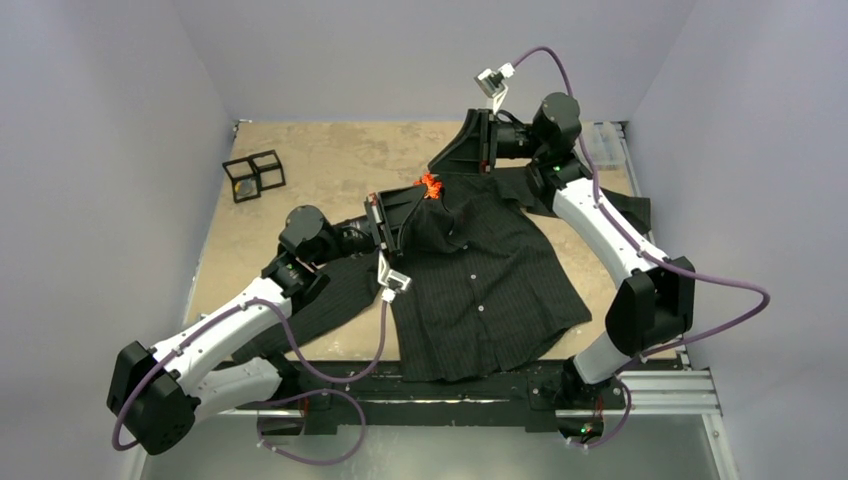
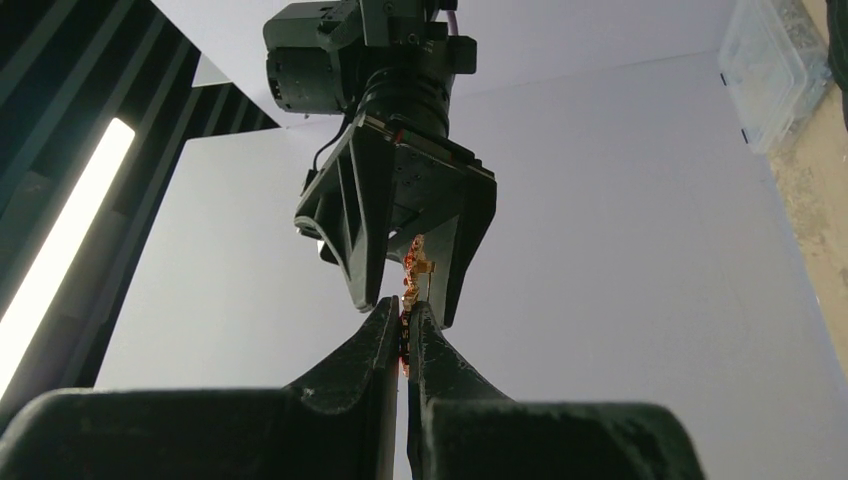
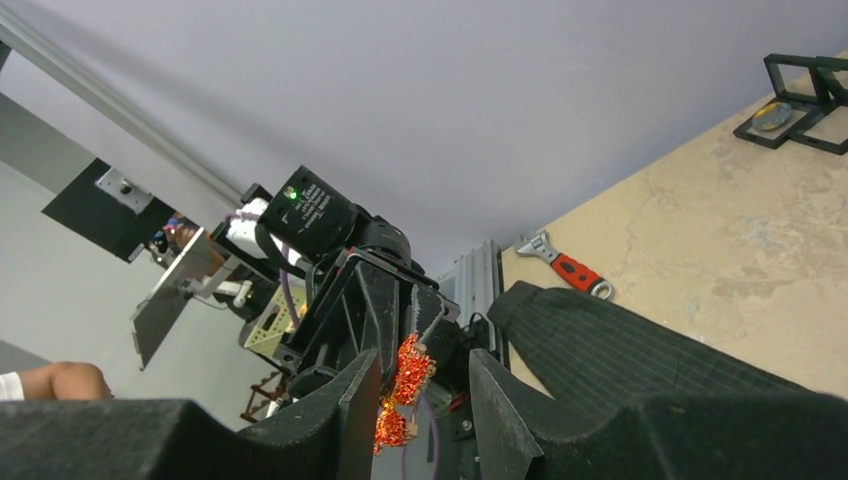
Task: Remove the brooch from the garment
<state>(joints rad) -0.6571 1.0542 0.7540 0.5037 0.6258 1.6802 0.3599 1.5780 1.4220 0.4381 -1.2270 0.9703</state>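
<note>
Brooch point(image 1: 430, 186), in the air well above the shirt point(image 1: 480, 280), was pinched in the clenched left gripper point(image 2: 404, 312), seemingly to hand it over; right gripper point(image 3: 420, 378) straddled it, jaws apart, probably to take it over.

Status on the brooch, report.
Left gripper shut on brooch. Right gripper open, straddling it. Brooch in the air between the grippers, off the garment. Nothing blocking.

Brightness: the table point(image 1: 330, 160) is evenly and softly lit from above.
Glare: a strip lamp point(image 2: 60, 240) is blown out in the left wrist view.
Shadows: only faint ones are cast.
Focus: the near foreground is softened in both wrist views.
</note>
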